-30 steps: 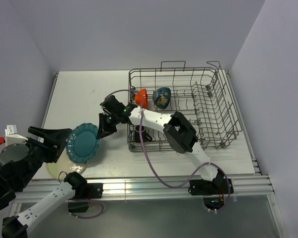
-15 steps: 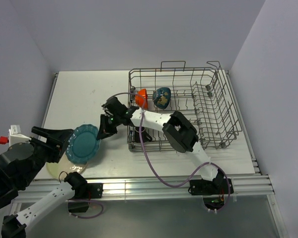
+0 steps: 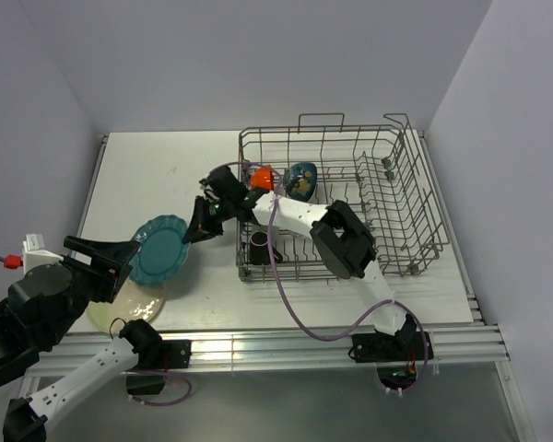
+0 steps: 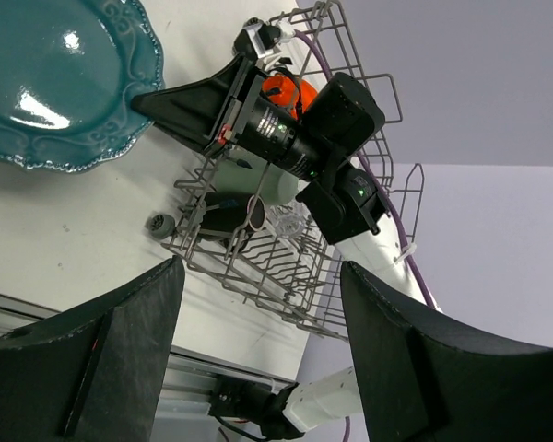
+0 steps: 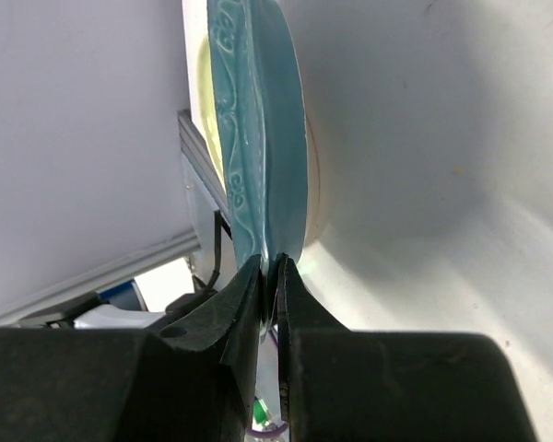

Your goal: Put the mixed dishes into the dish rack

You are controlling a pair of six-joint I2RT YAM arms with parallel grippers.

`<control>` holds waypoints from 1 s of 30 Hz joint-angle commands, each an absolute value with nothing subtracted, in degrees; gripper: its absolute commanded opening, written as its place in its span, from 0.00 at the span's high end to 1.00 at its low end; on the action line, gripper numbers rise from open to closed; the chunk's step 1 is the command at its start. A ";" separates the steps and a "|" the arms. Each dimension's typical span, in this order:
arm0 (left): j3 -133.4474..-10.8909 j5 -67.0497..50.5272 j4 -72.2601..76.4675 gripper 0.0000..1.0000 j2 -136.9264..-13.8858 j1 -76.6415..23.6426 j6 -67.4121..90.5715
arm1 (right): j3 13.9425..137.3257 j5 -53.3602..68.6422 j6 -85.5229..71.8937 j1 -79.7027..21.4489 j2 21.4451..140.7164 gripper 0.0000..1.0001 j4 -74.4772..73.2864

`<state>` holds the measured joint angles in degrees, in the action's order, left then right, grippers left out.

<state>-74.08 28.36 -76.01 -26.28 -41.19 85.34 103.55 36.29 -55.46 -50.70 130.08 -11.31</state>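
Observation:
The teal scalloped plate (image 3: 159, 250) hangs tilted above the table at the left, and my right gripper (image 3: 194, 232) is shut on its right rim. The right wrist view shows the plate (image 5: 263, 138) edge-on, pinched between my fingertips (image 5: 269, 276). Under it the cream plate (image 3: 124, 308) lies flat. The dish rack (image 3: 401, 198) holds the orange bowl (image 3: 261, 177), the blue bowl (image 3: 300, 181) and the dark brown mug (image 3: 258, 247). A pale green mug (image 4: 276, 189) and a clear glass (image 4: 290, 221) show in the rack too. My left gripper (image 3: 97, 265) hovers open left of the teal plate, holding nothing.
The rack's right half (image 3: 387, 212) has bare tines. A raised rail (image 3: 258, 343) runs along the table's near edge. Walls close in at the back and on both sides. The right arm's purple cable (image 3: 286, 304) loops down in front of the rack.
My right gripper has lifted the teal plate and drawn it up and toward the rack, uncovering more of the cream plate. The left arm shifted slightly.

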 commanded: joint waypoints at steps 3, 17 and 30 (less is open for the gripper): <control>-73.48 29.62 -74.88 0.26 -25.84 -41.57 86.57 | 104.15 41.84 -57.74 -49.84 121.47 1.00 -2.20; -69.00 29.00 -75.93 0.26 -25.49 -42.28 91.67 | 106.35 41.13 -55.55 -46.76 116.72 1.00 -6.85; -61.35 27.42 -72.34 0.26 -24.08 -42.89 97.30 | 106.35 41.49 -54.32 -42.89 109.34 1.00 -11.78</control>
<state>-62.83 28.05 -75.61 -24.58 -42.48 95.46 103.88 36.71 -54.08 -43.99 119.20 -17.45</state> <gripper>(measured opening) 0.745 0.138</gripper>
